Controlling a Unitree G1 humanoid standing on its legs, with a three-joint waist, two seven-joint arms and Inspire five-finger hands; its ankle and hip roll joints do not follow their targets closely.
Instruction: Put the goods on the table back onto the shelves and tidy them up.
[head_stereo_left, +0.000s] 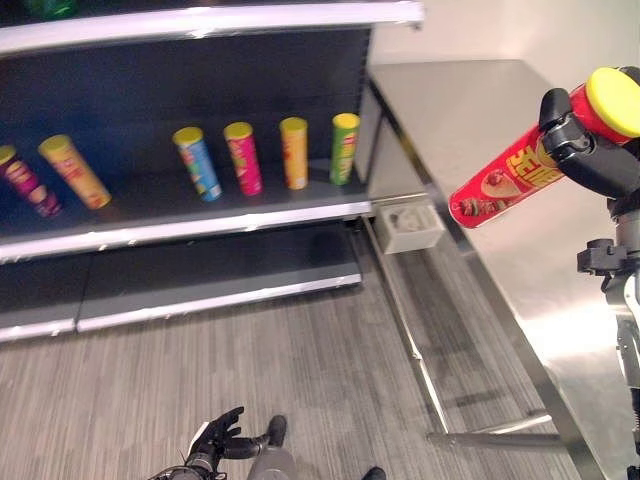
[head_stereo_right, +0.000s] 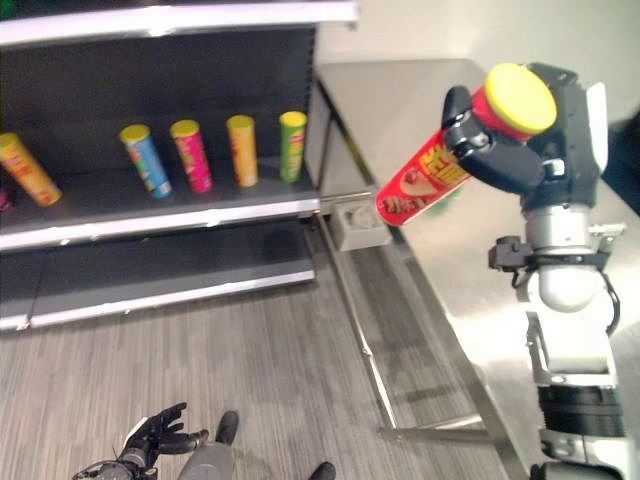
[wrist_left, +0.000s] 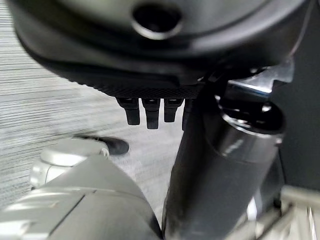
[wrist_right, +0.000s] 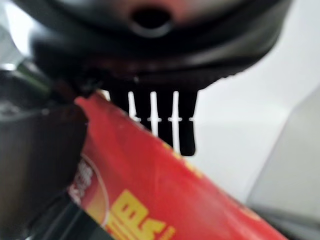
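We've got one red cardboard snack tube with a yellow lid (head_stereo_right: 430, 175) gripped in the right hand (head_stereo_right: 505, 160), tilted above the steel table (head_stereo_right: 400, 90). Six more tubes (head_stereo_left: 243, 158) stand on the dark shelf (head_stereo_left: 200, 225). Left hand (head_stereo_left: 215, 437) hangs low, fingers loosely spread.

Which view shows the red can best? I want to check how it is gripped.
The right eye view: the red can shows whole, tilted, yellow lid up, with the right hand curled round its upper end above the steel table. The left eye view crops the hand. The right wrist view gives a close, partial look.
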